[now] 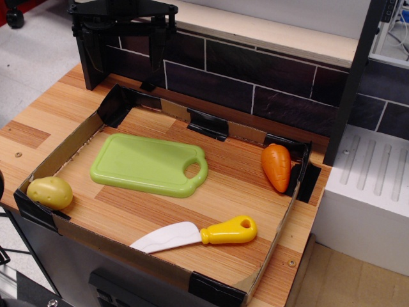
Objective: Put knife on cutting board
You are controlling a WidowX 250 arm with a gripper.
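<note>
The knife (199,235) lies flat near the front of the wooden tabletop, its white curved blade pointing left and its yellow handle with a hole pointing right. The light green cutting board (144,164) lies flat in the middle left, handle hole at its right end, bare on top. My black gripper (126,48) hangs high at the back left, above the far corner of the cardboard frame. Its jaws stand wide apart and hold nothing. It is far from both the knife and the board.
A low cardboard wall (77,137) with black tape at its corners rings the work area. An orange toy carrot (277,167) leans at the right wall. A yellowish toy potato (50,192) sits in the front left corner. A dark tiled backsplash (255,77) runs behind.
</note>
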